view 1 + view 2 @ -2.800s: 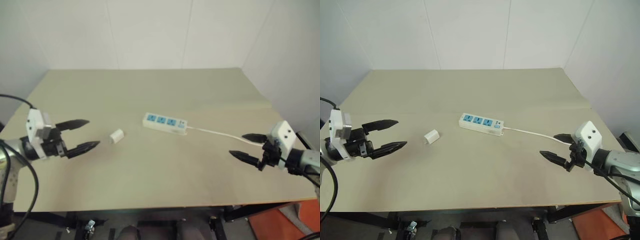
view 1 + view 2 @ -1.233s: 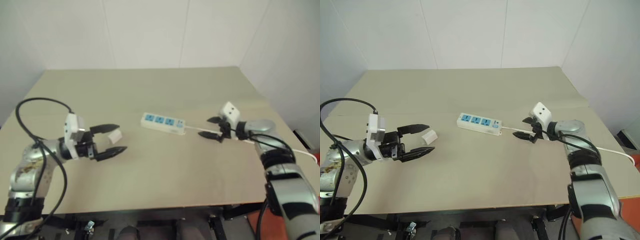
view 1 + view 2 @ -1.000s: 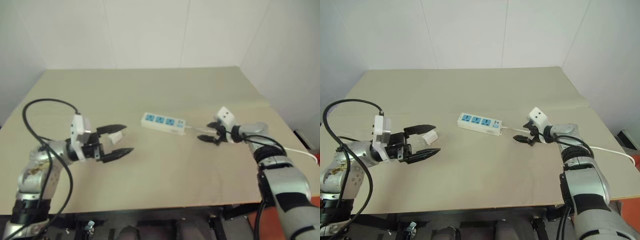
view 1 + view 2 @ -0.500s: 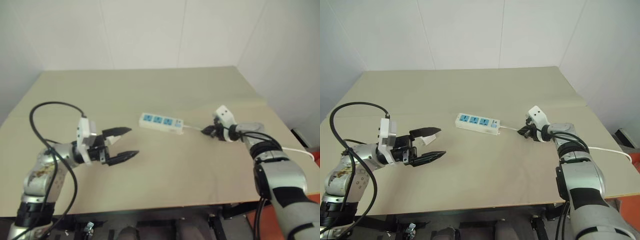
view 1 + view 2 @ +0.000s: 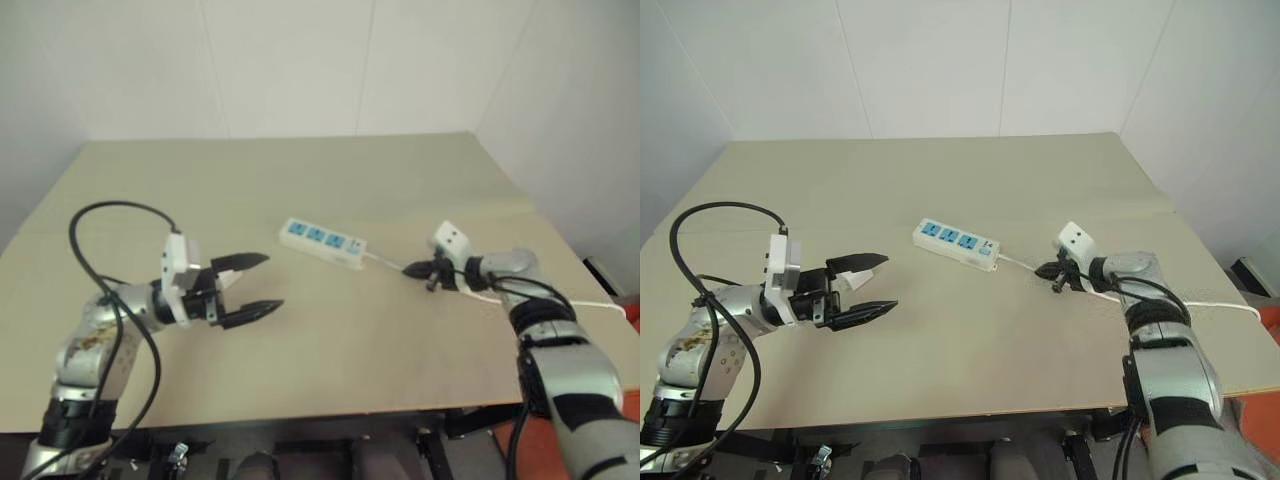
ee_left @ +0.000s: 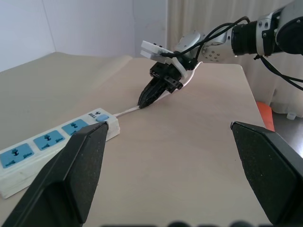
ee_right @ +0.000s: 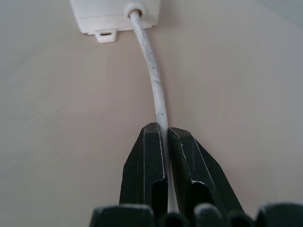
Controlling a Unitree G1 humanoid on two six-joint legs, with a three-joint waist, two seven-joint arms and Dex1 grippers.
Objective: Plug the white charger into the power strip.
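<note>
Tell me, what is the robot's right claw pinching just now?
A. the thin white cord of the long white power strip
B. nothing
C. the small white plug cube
A: the right claw is shut on the thin white cord near the long white power strip.

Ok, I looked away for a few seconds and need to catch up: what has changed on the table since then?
The right gripper came in from the table's right edge and shut its jaws on the cord near the power strip. The left gripper moved inward to the white charger, which shows beside its upper finger, ungripped. The charger and strip lie roughly where they were; the left jaws stay open.
</note>
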